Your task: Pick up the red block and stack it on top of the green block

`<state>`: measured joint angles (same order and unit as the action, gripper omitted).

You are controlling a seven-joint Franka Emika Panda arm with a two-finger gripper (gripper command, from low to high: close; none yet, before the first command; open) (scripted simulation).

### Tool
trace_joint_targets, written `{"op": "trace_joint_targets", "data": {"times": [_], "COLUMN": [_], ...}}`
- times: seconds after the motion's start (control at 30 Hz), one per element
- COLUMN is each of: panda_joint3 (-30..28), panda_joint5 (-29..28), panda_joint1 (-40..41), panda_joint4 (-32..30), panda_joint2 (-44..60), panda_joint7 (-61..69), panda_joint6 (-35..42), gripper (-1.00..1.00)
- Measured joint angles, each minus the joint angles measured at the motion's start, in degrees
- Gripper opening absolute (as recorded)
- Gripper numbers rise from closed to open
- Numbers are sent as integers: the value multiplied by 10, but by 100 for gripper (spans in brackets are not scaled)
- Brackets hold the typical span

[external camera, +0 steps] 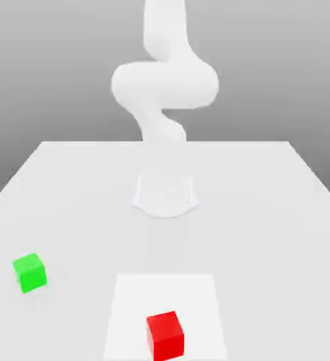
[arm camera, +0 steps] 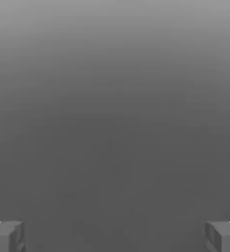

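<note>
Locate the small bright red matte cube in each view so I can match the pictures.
Exterior view: the small bright red matte cube sits on the white table near its front edge, on a paler square patch, to the exterior view's right of the green cube.
Hand view: open grey fingers against the plain grey backdrop.
Shared landmark: that grey backdrop, behind the table.
</note>
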<state>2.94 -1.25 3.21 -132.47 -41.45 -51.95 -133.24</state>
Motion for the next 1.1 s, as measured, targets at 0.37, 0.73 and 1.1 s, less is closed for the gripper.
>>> {"op": "trace_joint_targets", "data": {"times": [0.37, 0.73, 1.1], "panda_joint3": [115, 155, 152], "panda_joint5": [-71, -139, -95], "panda_joint1": [122, 172, 166], "panda_joint4": [-30, -60, -90], "panda_joint2": [196, 388, 552], "panda_joint7": [-282, -559, -737], "panda_joint6": [-64, -127, -213], "gripper": [0, 0, 0]}}
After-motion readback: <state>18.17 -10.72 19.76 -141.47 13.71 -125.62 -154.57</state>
